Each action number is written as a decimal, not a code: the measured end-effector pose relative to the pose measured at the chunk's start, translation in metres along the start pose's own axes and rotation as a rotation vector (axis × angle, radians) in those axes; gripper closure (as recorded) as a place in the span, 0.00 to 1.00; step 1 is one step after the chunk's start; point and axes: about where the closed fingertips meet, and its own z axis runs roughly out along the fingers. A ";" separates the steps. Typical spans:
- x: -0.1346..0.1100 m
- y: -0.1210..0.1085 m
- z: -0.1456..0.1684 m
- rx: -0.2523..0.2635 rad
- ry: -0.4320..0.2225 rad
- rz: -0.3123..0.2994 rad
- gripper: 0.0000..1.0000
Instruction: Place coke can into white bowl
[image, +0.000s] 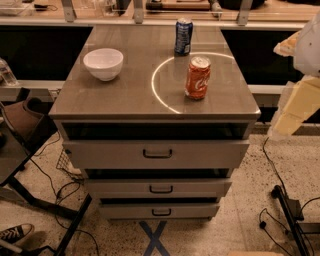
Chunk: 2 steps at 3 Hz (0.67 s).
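**Can stands left of the tool, bowl further left again**

On the left of the surface (125, 97) sits the white bowl (103, 63), mouth up, with nothing in it. Moving right, a dark blue can (183, 36) stands at the far edge. Just nearer than it is the coke can (197, 77), upright with its long axis vertical, well apart from the bowl. Off the right edge hangs the tool (297, 102), pale and only partly visible. It is wide open, and it holds nothing I can see. My guess is that it must reach leftward for the can, then carry it further left to the bowl.
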 end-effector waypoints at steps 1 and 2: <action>0.006 -0.026 0.002 0.060 -0.111 0.088 0.00; 0.025 -0.069 0.004 0.154 -0.319 0.256 0.00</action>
